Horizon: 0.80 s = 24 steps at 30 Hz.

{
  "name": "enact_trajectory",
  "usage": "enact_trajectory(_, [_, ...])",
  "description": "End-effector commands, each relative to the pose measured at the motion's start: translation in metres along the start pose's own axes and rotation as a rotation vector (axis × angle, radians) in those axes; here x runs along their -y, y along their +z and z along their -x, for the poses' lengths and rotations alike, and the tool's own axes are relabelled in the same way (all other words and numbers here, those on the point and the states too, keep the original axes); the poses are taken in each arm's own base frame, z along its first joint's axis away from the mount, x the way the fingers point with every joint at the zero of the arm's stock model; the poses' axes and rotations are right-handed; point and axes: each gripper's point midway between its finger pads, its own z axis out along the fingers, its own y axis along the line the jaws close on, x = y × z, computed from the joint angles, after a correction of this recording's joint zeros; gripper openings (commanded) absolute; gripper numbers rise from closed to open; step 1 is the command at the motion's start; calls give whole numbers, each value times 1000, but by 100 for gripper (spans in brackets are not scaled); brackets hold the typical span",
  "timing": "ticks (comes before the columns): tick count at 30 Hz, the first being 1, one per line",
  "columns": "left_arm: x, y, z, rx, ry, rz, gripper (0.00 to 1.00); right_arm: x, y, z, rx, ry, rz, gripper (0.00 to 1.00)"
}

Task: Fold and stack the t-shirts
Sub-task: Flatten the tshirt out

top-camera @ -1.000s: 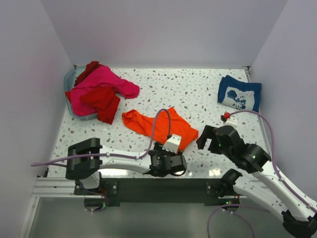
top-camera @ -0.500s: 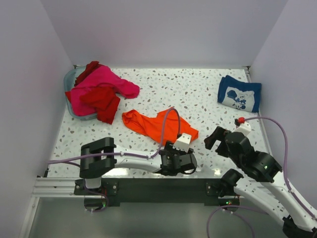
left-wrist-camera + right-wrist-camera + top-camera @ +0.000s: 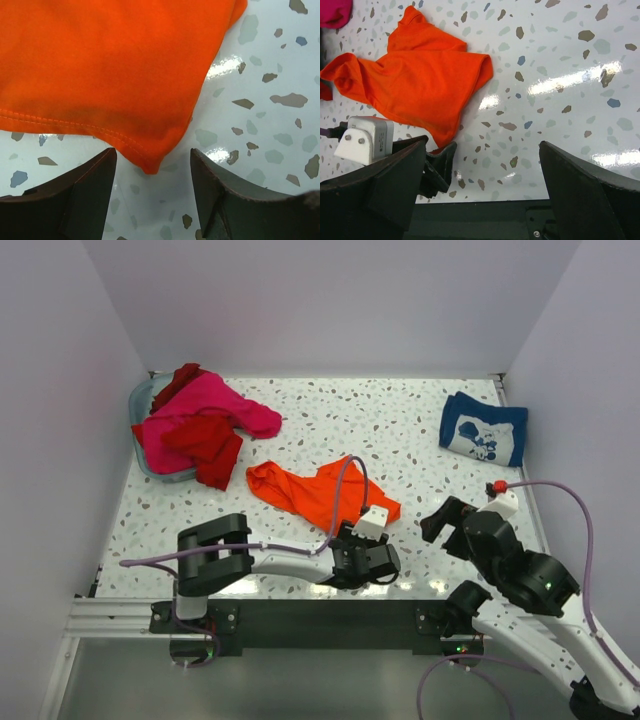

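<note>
Left wrist view: my left gripper (image 3: 152, 161), now shifted to the orange t-shirt (image 3: 100, 65) corner, narrows without pinching; right gripper (image 3: 480, 150) gapes empty.

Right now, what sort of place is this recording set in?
Probably a lab robot workcell, not a home: plain walls box in a speckled tabletop, two arms sit on an aluminium rail, and t-shirts spill from a bin.

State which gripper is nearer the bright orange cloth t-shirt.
Left. The left gripper straddles the near corner of the orange t-shirt; the right gripper is off to its right, apart from it.
</note>
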Motion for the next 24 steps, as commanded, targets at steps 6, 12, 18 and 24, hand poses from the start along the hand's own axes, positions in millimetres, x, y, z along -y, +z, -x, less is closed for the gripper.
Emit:
enact_trajectory(6, [7,13,14,78,15,9,56,1,-3,8,36,39,-6,99])
enact_trajectory(12, [3,17,-1,50,22,20,42,2,-5,10,44,40,-8,99])
enact_trajectory(18, [-10,22,-4,28,11,66,0,3,-2,7,35,31,-17,99])
enact_trajectory(24, [-66,-6,28,55,-103,153,0,-3,13,-3,-8,-11,-36,99])
